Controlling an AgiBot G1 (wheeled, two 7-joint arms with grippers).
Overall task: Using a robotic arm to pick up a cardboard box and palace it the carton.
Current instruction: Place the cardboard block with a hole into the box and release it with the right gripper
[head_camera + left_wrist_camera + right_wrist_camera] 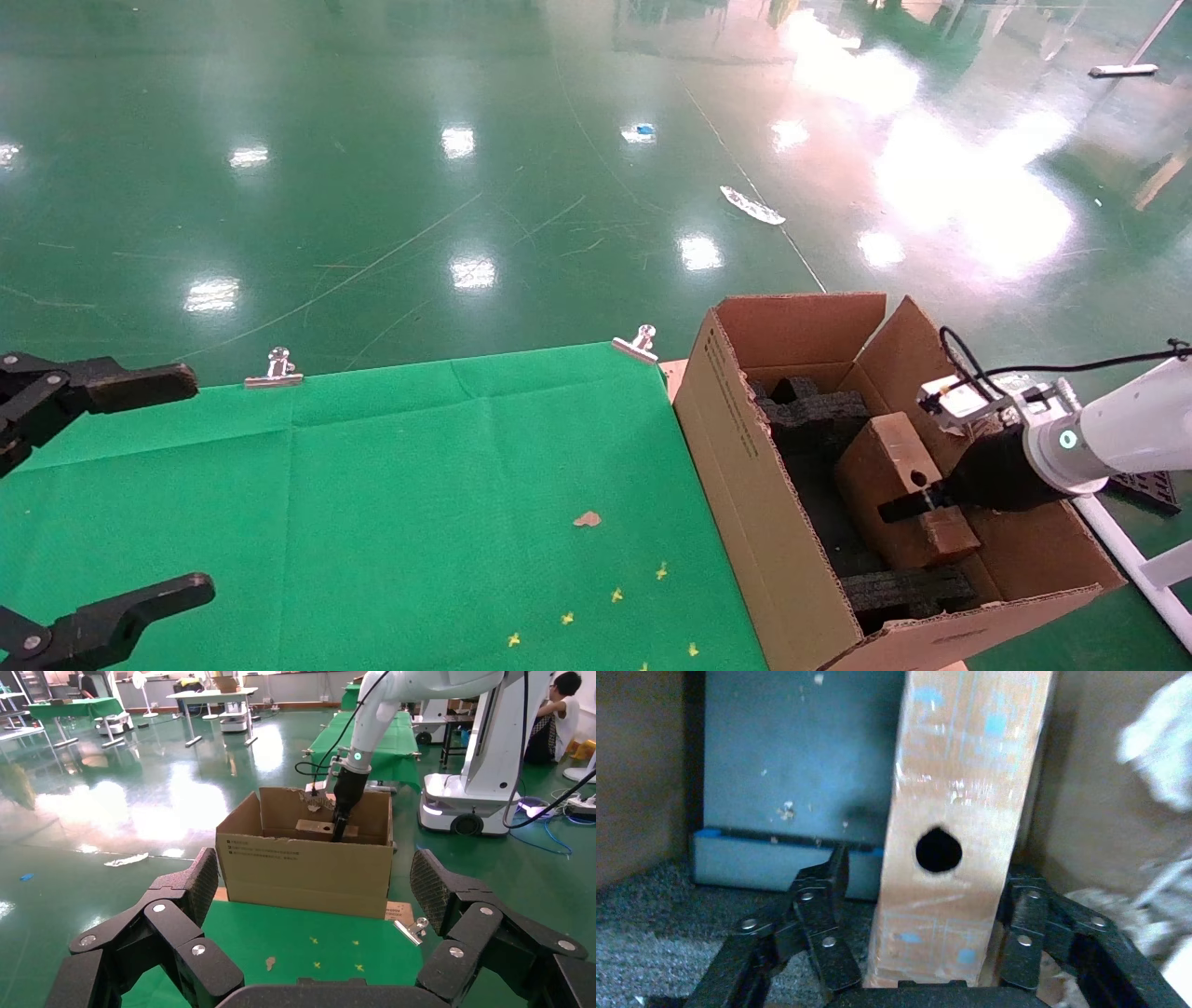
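Head view: cardboard box (896, 466) inside carton (745, 466).

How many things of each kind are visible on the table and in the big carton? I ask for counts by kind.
Carton: 1
Small cardboard box: 1
Metal clips: 2
Green cloth: 1
Grippers, left and right: 2
Total: 7

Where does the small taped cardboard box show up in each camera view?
Head view: small box inside the big carton, lower right.
Left wrist view: small box peeking over the carton's rim.
Right wrist view: small box fills the centre.
Shared landmark: its round hole.
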